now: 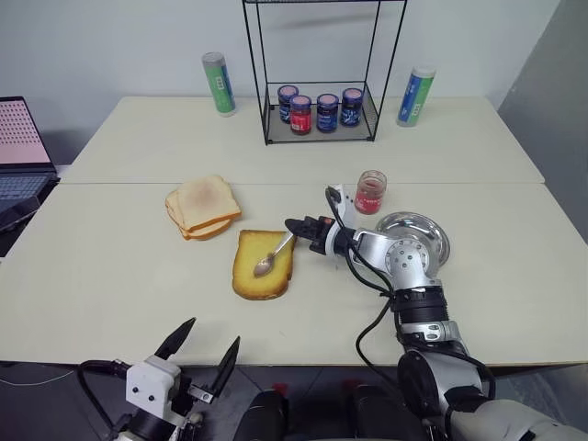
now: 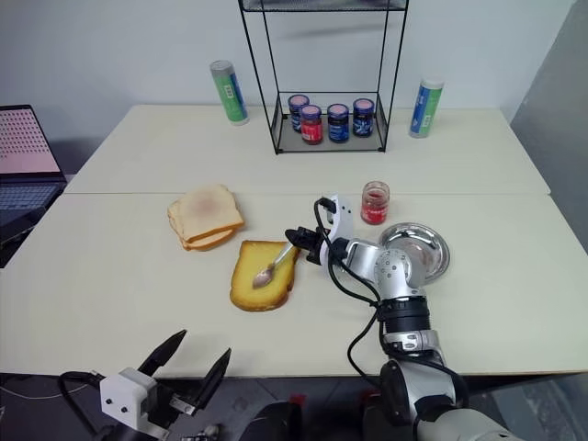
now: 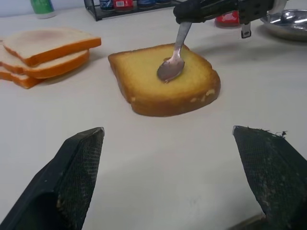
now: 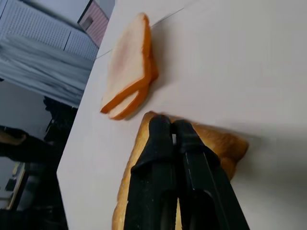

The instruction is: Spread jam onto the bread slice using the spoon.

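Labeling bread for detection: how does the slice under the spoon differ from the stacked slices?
The bread slice is thick, golden-yellow and lies alone; the stacked slices are thinner, paler and piled up. The spoon, held by the right gripper, rests its bowl on the bread slice; the stack is untouched. Both lie flat on the table.

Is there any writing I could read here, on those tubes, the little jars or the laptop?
No text can be read.
Tall green tube with a blue label: print too small.
Tall blue-and-green tube: print too small.
Four dark lidded jars in the black wire rack: labels blurred.
Small clear glass jar of red jam: no label that I can make out.
Laptop with a pink screen: only a faint pattern shows.
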